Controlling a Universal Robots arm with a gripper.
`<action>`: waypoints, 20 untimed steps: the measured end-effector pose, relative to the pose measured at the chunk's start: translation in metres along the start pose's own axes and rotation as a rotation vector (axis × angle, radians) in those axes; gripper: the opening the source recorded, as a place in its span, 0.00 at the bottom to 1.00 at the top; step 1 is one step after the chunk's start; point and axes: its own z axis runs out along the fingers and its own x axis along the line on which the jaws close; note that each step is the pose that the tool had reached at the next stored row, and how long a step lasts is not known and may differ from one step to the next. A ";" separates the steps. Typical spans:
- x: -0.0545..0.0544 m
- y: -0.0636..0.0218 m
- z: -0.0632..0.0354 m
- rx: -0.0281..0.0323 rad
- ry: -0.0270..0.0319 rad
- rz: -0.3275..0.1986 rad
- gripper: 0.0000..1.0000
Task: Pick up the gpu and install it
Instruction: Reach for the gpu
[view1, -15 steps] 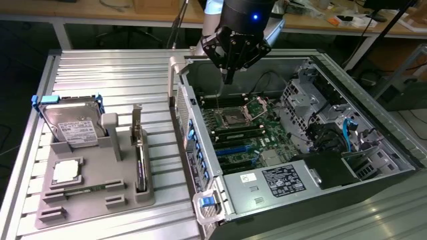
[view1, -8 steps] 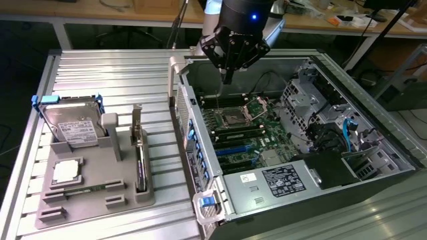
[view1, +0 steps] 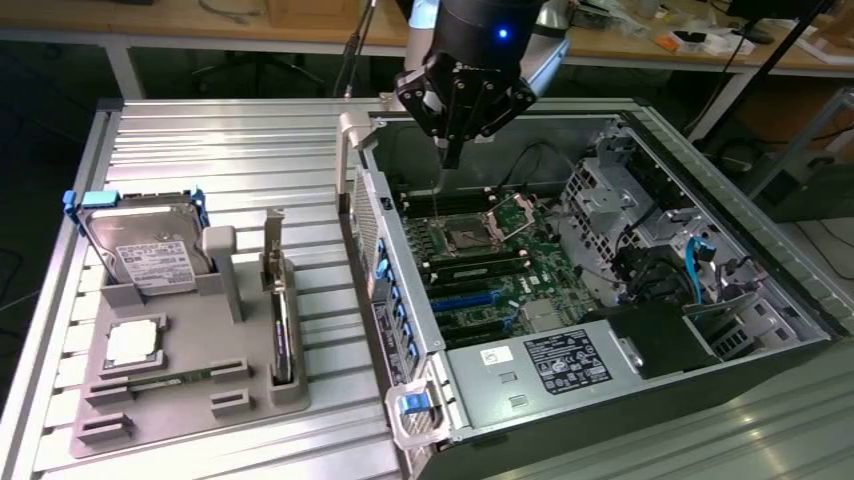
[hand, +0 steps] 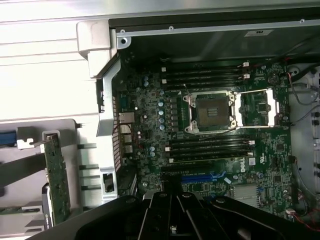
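Gripper (view1: 451, 150) clenched shut on nothing, hanging over the open computer case (view1: 400, 300).
Directly beneath its closed fingertips lies the motherboard (view1: 487, 255), close to the processor socket (view1: 474, 238). The gpu (view1: 278, 300) is well apart from the gripper, lower and toward the exterior view's left, standing on edge in a gray holder (view1: 247, 345) outside the case, untouched; the hard drive (view1: 147, 250) stands farther off on that holder.

Surface: slatted aluminium table (view1: 214, 150).
Exterior view's left: grey moulded parts holder (view1: 160, 412), sitting flat on the slats.
Exterior view's right: open computer case (view1: 378, 225), lying on its side on the slats, just beside the holder.
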 end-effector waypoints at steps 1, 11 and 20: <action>0.000 0.0000 0.0000 0.0000 0.0000 0.000 0.11; 0.003 -0.0002 -0.0001 0.0000 0.0000 0.000 0.11; 0.006 -0.0004 -0.0002 0.0000 0.0000 0.000 0.11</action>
